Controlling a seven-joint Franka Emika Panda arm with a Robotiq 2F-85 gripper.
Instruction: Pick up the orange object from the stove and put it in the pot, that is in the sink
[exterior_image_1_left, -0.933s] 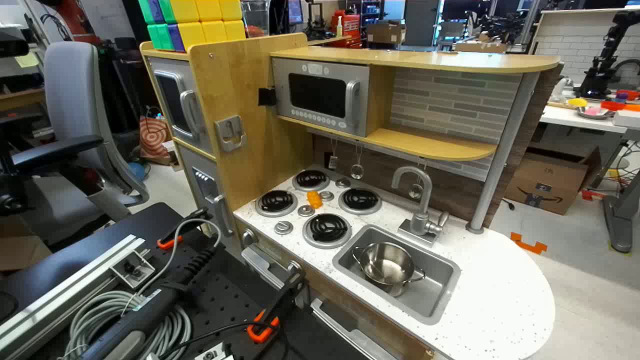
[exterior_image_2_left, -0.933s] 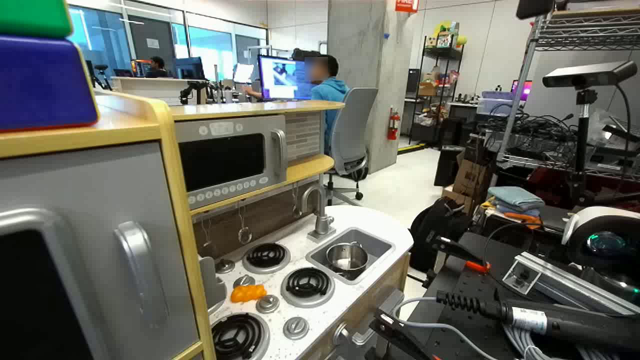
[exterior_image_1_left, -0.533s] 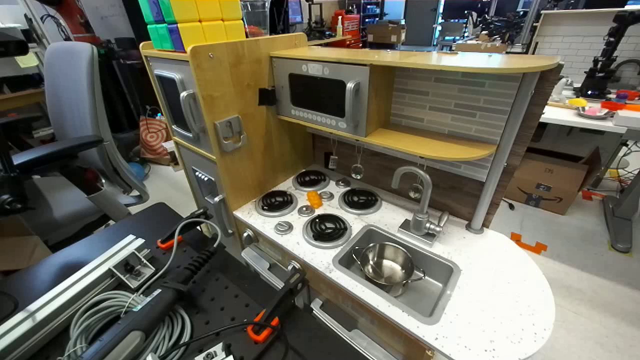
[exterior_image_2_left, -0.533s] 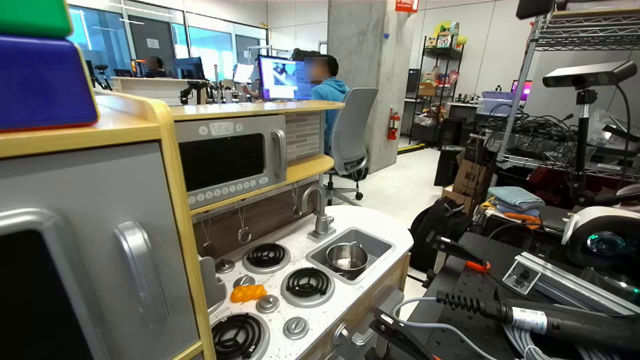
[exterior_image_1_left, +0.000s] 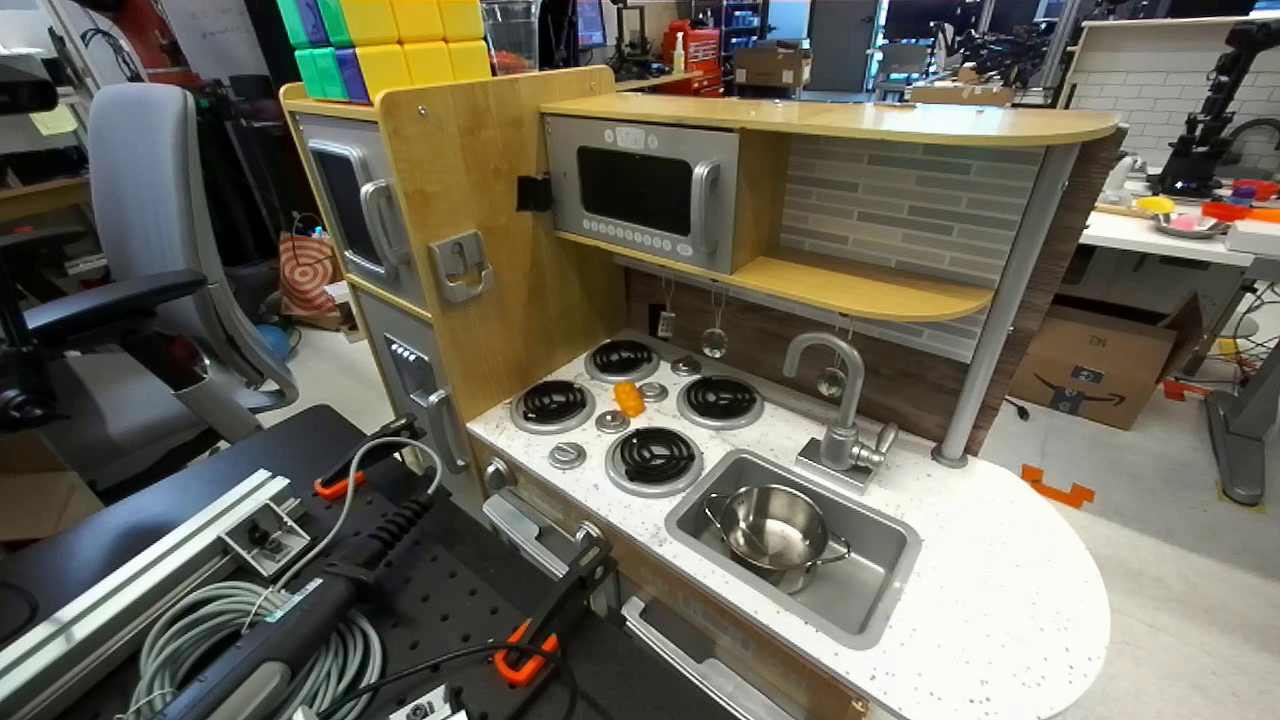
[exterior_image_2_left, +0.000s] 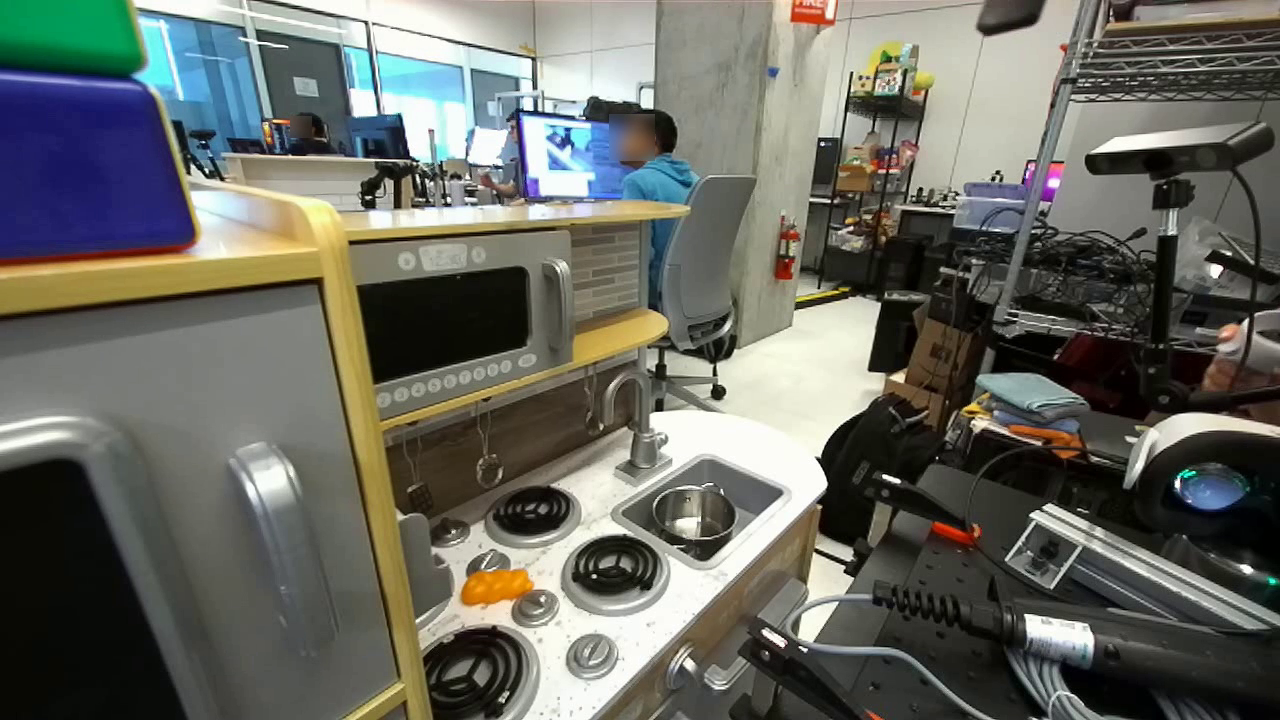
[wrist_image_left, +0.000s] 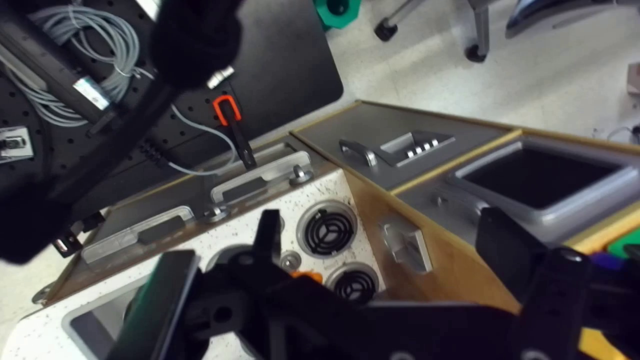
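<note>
The small lumpy orange object (exterior_image_1_left: 628, 399) lies on the white stove top between burners and knobs, and also shows in an exterior view (exterior_image_2_left: 497, 586). In the wrist view only part of the orange object (wrist_image_left: 312, 275) shows, behind a finger. A shiny metal pot (exterior_image_1_left: 775, 525) with two handles stands in the grey sink (exterior_image_1_left: 868, 592); both show in the other exterior image too, pot (exterior_image_2_left: 695, 515) and sink (exterior_image_2_left: 768, 492). My gripper (wrist_image_left: 381, 222) is open and empty, well above the stove. It is not clearly visible in the exterior views.
A faucet (exterior_image_1_left: 845, 400) rises behind the sink. A microwave (exterior_image_1_left: 640, 195) and shelf overhang the stove's back. A tall wooden side panel (exterior_image_1_left: 510, 240) borders the stove. A black table (exterior_image_1_left: 450, 590) with cables and clamps stands in front.
A dark part at the top edge of an exterior view has shifted left. A hand now shows at that view's right edge. The orange object and pot have not moved.
</note>
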